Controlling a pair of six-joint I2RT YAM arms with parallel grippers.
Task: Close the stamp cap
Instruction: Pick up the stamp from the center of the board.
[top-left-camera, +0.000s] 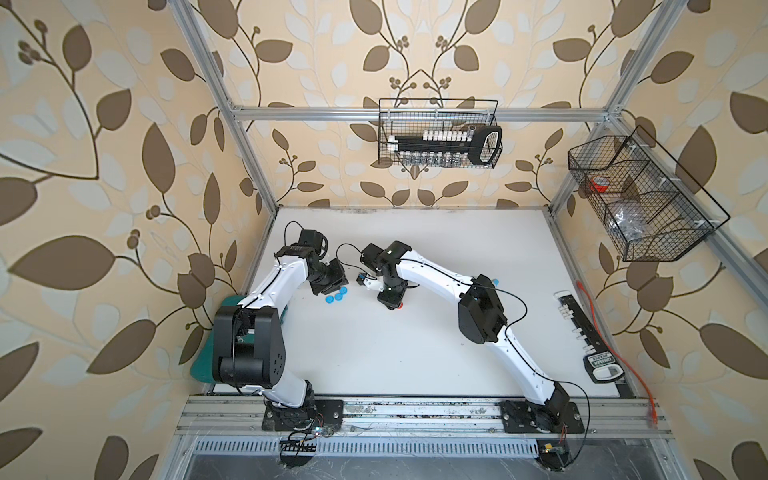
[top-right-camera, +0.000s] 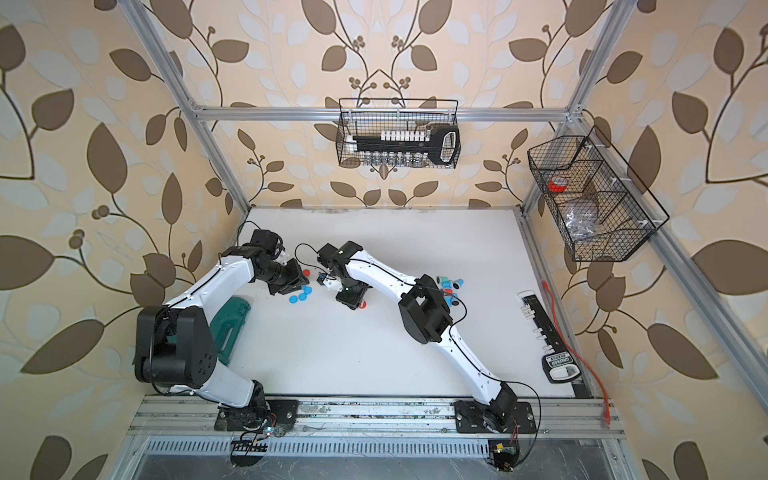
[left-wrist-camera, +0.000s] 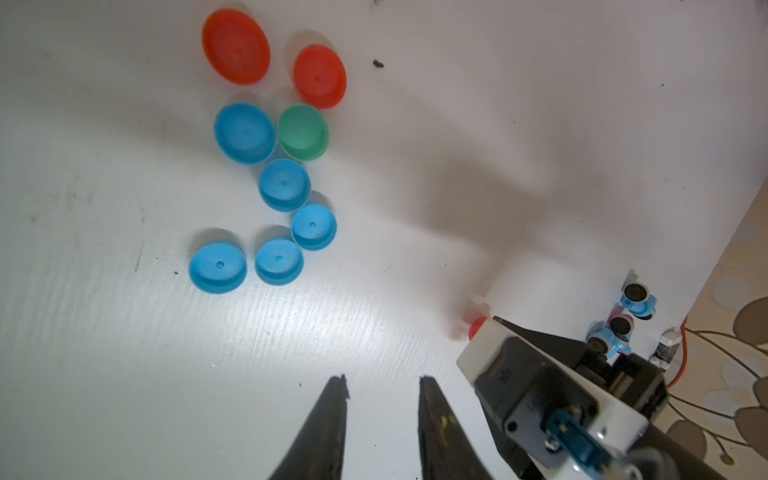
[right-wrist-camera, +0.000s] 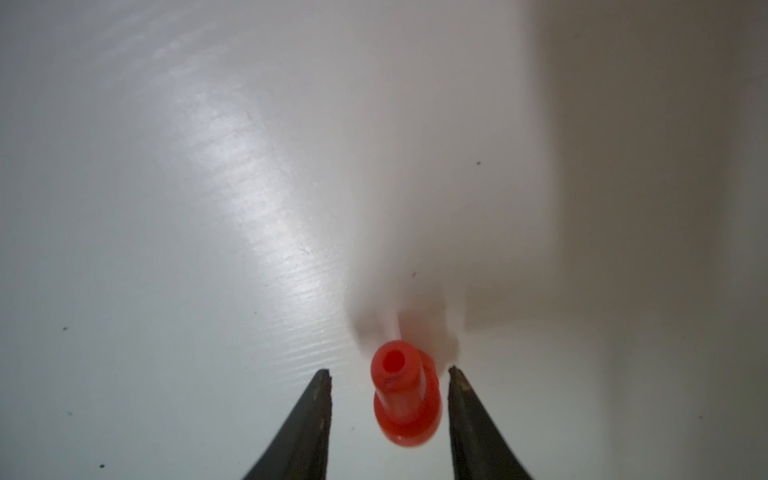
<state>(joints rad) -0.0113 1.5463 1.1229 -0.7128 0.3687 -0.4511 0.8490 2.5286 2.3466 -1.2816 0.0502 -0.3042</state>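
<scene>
- The red stamp is standing upright on the white table, wide base down and hollow stem pointing up, with no cap on it.
- The right gripper is hanging straight over it with its jaws spread. One dark finger is sitting on each side of the stamp.
- In the right wrist view, a strip of bare table is showing between each finger and the red base, so nothing is gripping the stamp.
- In both top views only a sliver of the stamp is peeking out from under the right wrist.
- The left gripper is hovering over bare table with its jaws slightly parted and nothing between them.
- The loose caps are lying in front of the left gripper: two red caps farthest from it, a green cap next, and the blue caps trailing back toward the fingers.
- In the left wrist view the stamp is showing as a red spot just past the right gripper's white body, off to one side of the caps and apart from them.
- Two blue stamps are lying on their sides beyond the right gripper, near the table edge.
</scene>
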